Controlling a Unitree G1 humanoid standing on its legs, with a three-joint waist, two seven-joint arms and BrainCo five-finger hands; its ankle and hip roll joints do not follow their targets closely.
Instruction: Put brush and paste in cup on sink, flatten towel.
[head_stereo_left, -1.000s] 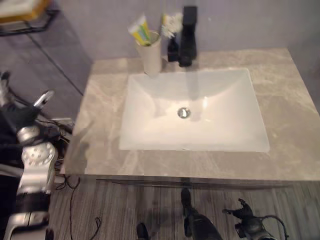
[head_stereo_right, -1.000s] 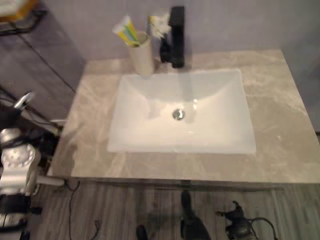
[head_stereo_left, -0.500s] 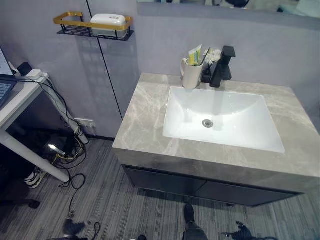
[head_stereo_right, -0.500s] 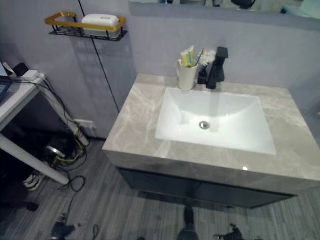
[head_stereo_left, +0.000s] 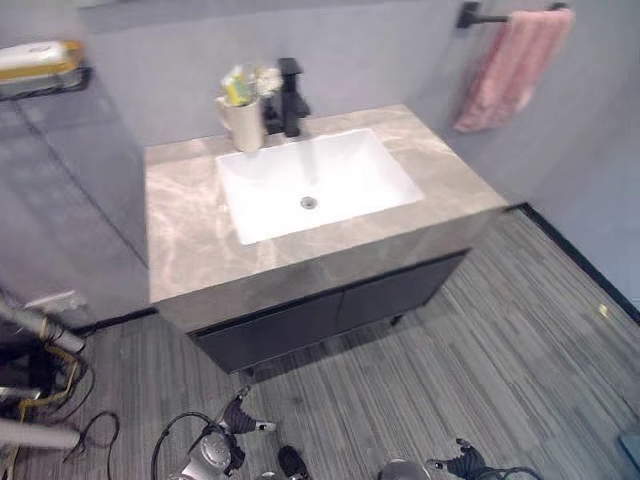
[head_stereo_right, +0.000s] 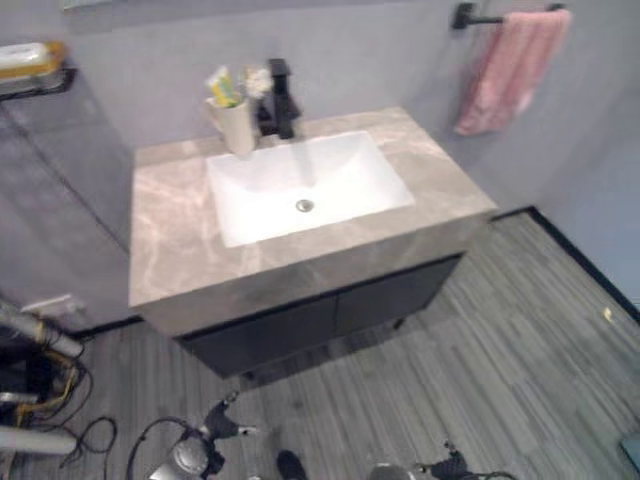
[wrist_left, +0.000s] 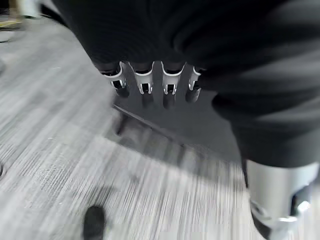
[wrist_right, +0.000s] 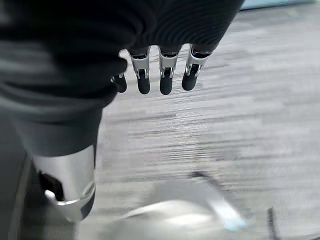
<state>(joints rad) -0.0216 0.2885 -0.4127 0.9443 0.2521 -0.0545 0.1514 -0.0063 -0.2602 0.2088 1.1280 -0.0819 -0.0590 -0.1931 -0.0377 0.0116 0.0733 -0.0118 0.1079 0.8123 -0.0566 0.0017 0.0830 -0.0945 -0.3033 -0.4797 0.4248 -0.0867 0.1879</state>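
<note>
A cream cup (head_stereo_left: 241, 123) stands at the back of the grey marble counter (head_stereo_left: 180, 220), left of the black tap (head_stereo_left: 290, 96). The toothbrush and the yellow-green paste tube (head_stereo_left: 237, 88) stick up out of it. A pink towel (head_stereo_left: 511, 68) hangs bunched on a black bar on the right wall. My left hand (wrist_left: 145, 82) hangs low over the striped floor in front of the dark cabinet, fingers straight and holding nothing. My right hand (wrist_right: 165, 76) also hangs over the floor, fingers straight and holding nothing. Both hands show small in the left eye view, left hand (head_stereo_left: 238, 425) and right hand (head_stereo_left: 462, 463).
The white basin (head_stereo_left: 310, 180) is sunk into the counter over a dark cabinet (head_stereo_left: 330, 308). A wire shelf with a soap box (head_stereo_left: 38, 62) is on the left wall. Cables and a white table leg (head_stereo_left: 35, 330) lie at the lower left. A black skirting (head_stereo_left: 580, 262) edges the floor.
The camera has swung and pulled back: the sink now sits farther off and to the left, and the towel on the right wall has come into view. My left arm, raised a second ago, hangs low.
</note>
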